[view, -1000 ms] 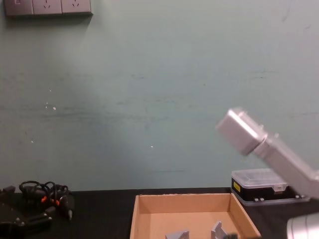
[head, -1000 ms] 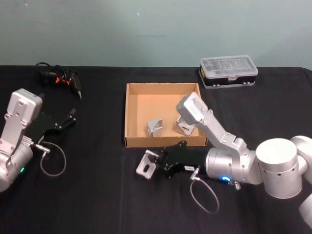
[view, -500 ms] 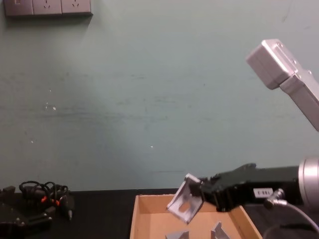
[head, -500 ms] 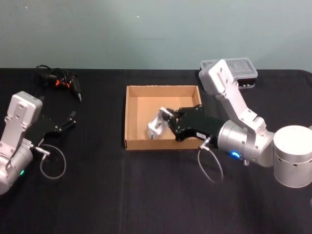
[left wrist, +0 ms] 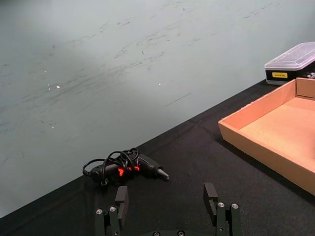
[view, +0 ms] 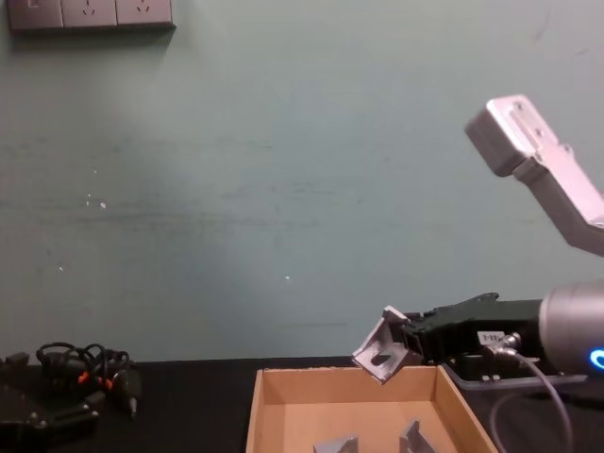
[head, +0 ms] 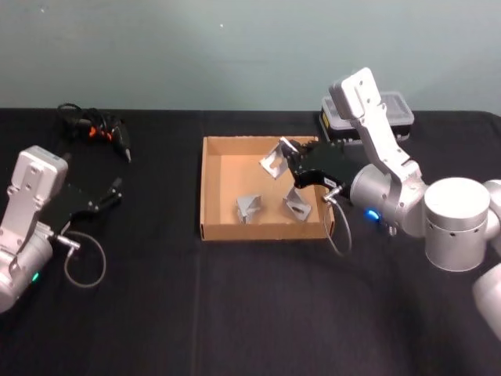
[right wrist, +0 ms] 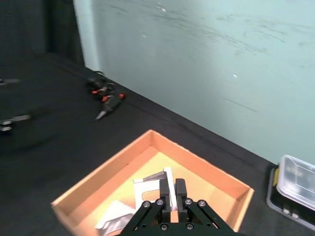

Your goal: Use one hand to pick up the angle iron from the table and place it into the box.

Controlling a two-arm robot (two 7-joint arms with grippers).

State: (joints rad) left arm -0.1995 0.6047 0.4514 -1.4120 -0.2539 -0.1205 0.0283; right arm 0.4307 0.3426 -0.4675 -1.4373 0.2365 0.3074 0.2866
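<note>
One angle iron (head: 273,162) is clamped between the closed fingers of the right gripper (head: 288,163), held above the box (head: 210,185); the left gripper (left wrist: 167,206) rests open over the table (head: 156,298).

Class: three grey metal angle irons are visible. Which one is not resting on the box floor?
The grey metal angle iron clamped in the right gripper, held above the tan cardboard box. The other two angle irons lie on its floor.
</note>
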